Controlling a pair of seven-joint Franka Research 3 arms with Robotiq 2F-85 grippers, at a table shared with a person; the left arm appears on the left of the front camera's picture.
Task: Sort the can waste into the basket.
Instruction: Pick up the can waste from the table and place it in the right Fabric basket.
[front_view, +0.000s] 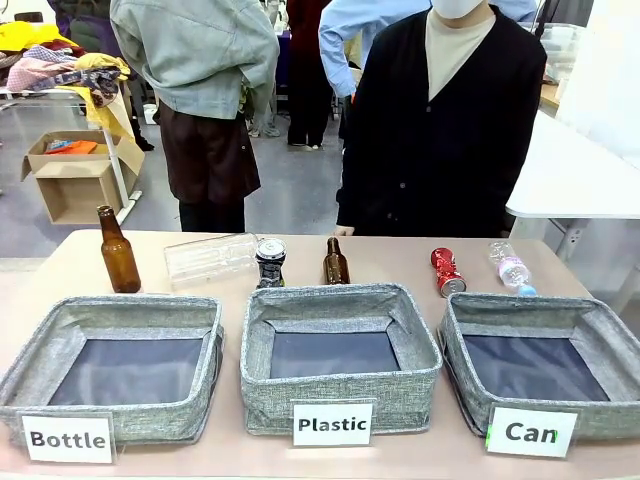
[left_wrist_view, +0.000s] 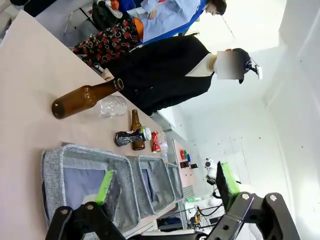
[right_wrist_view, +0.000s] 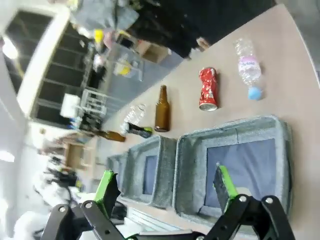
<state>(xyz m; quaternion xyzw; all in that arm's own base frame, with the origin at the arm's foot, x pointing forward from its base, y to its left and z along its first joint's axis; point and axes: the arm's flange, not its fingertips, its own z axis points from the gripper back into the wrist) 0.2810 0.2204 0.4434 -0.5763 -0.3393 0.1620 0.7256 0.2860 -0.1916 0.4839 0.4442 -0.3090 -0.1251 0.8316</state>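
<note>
A crushed red can (front_view: 447, 271) lies on the table behind the grey basket (front_view: 600, 420) labelled "Can" at the right. A crushed black can (front_view: 270, 262) stands behind the middle bin. In the right wrist view the red can (right_wrist_view: 208, 89) lies beyond the basket (right_wrist_view: 186, 165), and my right gripper (right_wrist_view: 165, 190) hangs open above the basket's near side. The left wrist view shows my left gripper (left_wrist_view: 167, 182) open above the bins, with the black can (left_wrist_view: 131, 136) and red can (left_wrist_view: 156, 142) farther off.
Grey bins labelled "Bottle" (front_view: 40, 405) and "Plastic" (front_view: 262, 395) stand left and middle. One brown glass bottle stands upright, another lies on its side, and clear plastic bottles (front_view: 211, 257) (front_view: 509, 266) lie on the table. A person in black (front_view: 440, 120) stands at the far edge.
</note>
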